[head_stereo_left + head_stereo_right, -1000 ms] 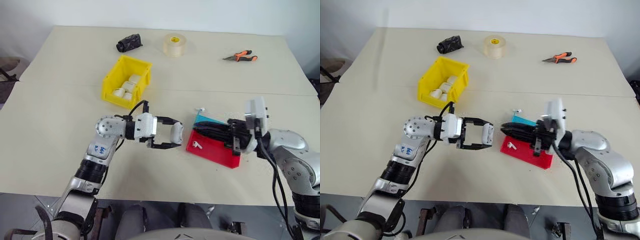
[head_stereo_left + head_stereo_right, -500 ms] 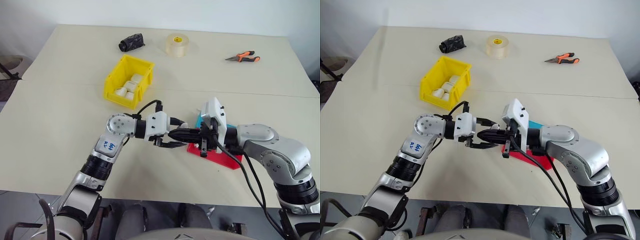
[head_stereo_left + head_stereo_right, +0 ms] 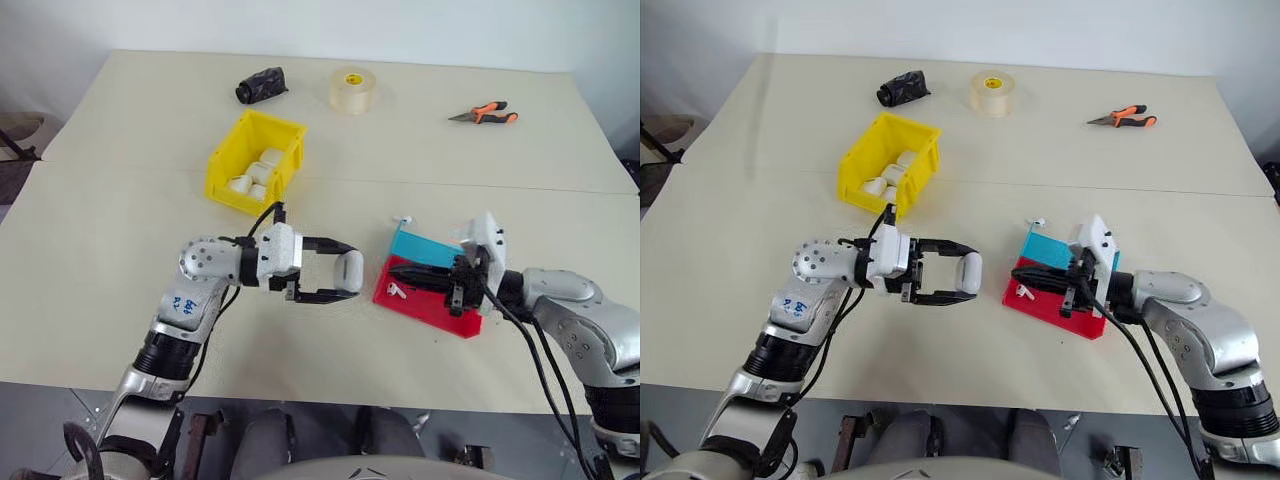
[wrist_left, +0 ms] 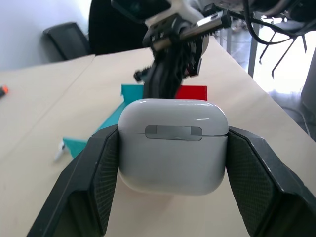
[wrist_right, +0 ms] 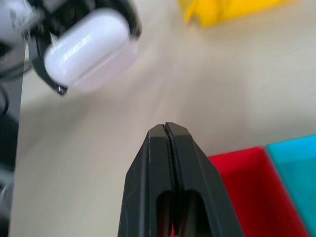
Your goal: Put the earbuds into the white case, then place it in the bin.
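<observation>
- Withdrawn since half a second ago: the right gripper [image 3: 398, 271], then meeting the left beside the case, now sits back over the red-and-blue tray [image 3: 432, 308], fingers pressed together on nothing visible.
- Left gripper [image 3: 345, 275] pinches the white case [image 4: 173, 144] between both pads, lid apparently down, above the table [image 3: 100, 250] just beside the tray.
- One earbud [image 3: 395, 291] lies on the tray's red half; a second small white piece [image 3: 403, 219] rests on the table at the blue corner, probably the other earbud.
- Step in hand, as judged: putting the case in the bin; neither earbud appears to be in the case.
- Next move calls for the left gripper to carry the case to the yellow bin.
- Count: one case, two earbuds, one yellow bin [image 3: 252, 163] holding several white items, well apart behind.
- Also present: one tape roll [image 3: 351, 89], one pair of pliers [image 3: 484, 114], one dark bundle [image 3: 260, 85].
</observation>
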`<state>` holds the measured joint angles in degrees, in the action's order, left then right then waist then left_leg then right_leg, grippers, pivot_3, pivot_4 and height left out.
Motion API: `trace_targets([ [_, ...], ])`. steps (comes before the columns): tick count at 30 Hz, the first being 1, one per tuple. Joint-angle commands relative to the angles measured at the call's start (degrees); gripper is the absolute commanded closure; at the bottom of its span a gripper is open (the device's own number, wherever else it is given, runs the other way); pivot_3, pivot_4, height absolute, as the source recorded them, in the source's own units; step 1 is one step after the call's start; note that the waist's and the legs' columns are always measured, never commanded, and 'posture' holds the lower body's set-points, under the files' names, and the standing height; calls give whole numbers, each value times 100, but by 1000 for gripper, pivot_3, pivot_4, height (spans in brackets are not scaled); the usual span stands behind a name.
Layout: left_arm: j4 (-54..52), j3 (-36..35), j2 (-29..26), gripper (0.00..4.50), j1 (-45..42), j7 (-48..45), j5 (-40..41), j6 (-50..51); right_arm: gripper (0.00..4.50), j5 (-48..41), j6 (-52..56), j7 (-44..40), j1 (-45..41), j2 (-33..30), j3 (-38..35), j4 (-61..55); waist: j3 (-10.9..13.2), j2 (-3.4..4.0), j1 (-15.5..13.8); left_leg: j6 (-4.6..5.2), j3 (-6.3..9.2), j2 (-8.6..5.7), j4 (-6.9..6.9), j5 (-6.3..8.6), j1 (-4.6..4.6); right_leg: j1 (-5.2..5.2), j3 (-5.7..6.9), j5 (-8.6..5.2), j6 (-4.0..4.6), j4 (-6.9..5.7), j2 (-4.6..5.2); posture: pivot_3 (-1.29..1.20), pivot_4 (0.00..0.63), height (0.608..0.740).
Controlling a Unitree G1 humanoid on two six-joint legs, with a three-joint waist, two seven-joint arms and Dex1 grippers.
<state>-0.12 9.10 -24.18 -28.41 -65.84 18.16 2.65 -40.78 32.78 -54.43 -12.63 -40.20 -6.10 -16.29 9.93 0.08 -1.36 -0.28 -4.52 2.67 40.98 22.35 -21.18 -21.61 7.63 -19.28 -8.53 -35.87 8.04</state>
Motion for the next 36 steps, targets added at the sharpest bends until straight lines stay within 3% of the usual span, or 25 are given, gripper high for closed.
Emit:
trace_targets([
  [1,-221,-334,-241,1698,146,256,-18,-41,3932,87,-891,-256,267,211,-487,55,0,0,-3,0,2,0,0,0,-1,0,1,0,0,0,0,0,150,740],
  [5,-205,-749,-498,1698,328,912,-205,121,2547,136,-1644,-212,523,574,-831,-11,0,0,-1,0,0,0,0,0,0,0,0,0,0,0,0,0,150,740],
  [10,-372,-1290,-646,1698,548,1899,-407,494,830,41,-1746,-262,981,611,-934,-425,0,0,-5,0,1,0,-1,0,1,0,-1,0,0,-2,0,0,150,740],
  [13,-432,-1673,-610,1698,548,2512,-406,708,20,168,-2037,-119,964,761,-976,-403,0,0,1,0,1,0,1,0,1,0,-2,0,0,-2,0,0,150,740],
  [18,367,-1812,-605,1698,-224,3091,-600,593,20,51,-1913,15,773,718,-944,-317,0,-1,-27,0,2,1,4,0,1,1,-1,0,0,-5,0,0,150,740],
  [25,2715,-1516,-495,1698,-1757,3196,-1083,-231,20,35,-1923,40,622,677,-940,-325,0,-1,-1,0,-6,-4,-3,0,5,1,3,0,0,-4,-1,0,150,740],
  [32,4363,-1355,-397,1698,-2571,2983,-1278,-602,20,51,-1971,232,590,722,-932,-507,1,-2,17,0,-9,-4,-6,0,4,-4,4,0,0,-4,-2,0,150,740],
  [33,4466,-1336,-396,990,-2613,2878,-1264,-622,0,56,-1978,248,595,728,-923,-515,1,-2,17,0,-10,-4,-6,0,4,-4,4,0,0,-4,-2,0,150,740],
  [36,4454,-1350,-383,200,-2589,2762,-1207,-716,0,93,-2017,278,605,756,-870,-520,1,-3,18,0,-10,-4,-5,0,4,-4,4,0,0,-4,-2,0,150,740],
])
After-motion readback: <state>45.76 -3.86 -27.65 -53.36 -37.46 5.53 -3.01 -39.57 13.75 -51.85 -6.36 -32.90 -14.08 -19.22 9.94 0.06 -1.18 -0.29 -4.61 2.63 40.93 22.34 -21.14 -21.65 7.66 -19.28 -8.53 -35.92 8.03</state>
